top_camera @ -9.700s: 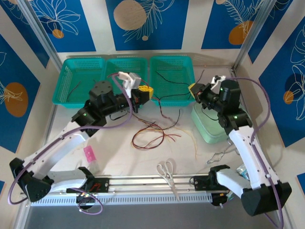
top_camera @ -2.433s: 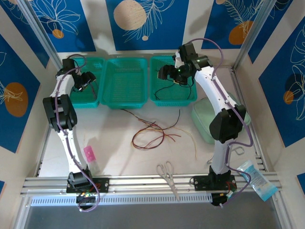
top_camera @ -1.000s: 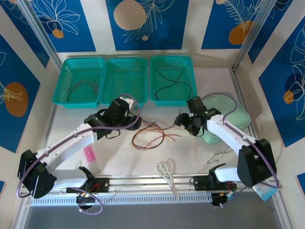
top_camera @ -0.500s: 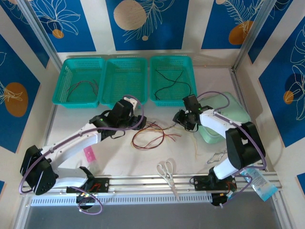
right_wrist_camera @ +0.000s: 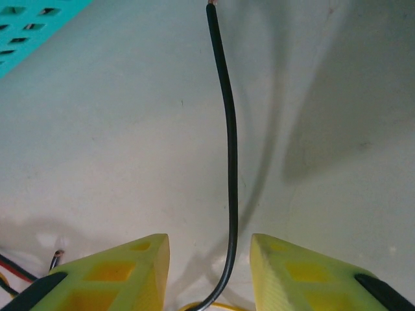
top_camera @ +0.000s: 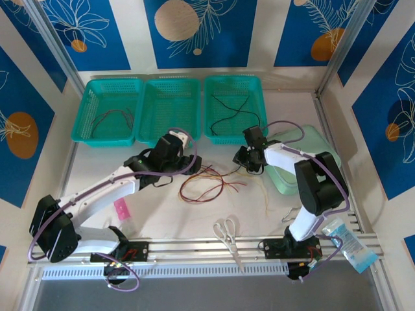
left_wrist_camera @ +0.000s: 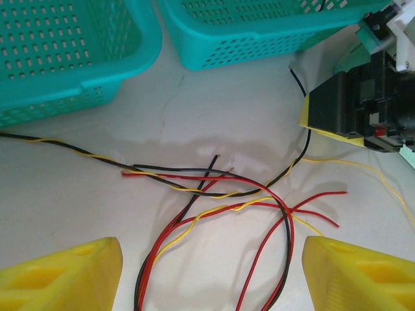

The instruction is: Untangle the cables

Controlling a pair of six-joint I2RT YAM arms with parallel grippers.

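Tangled cables (top_camera: 206,184) on white table (top_camera: 162,214); 3 teal baskets (top_camera: 170,110) behind.

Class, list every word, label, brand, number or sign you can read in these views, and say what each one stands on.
No text can be read.
Plastic packet, lower right of the top view: any print is too small and blurred to read.
Wall panels: leaf and circle patterns, no writing.
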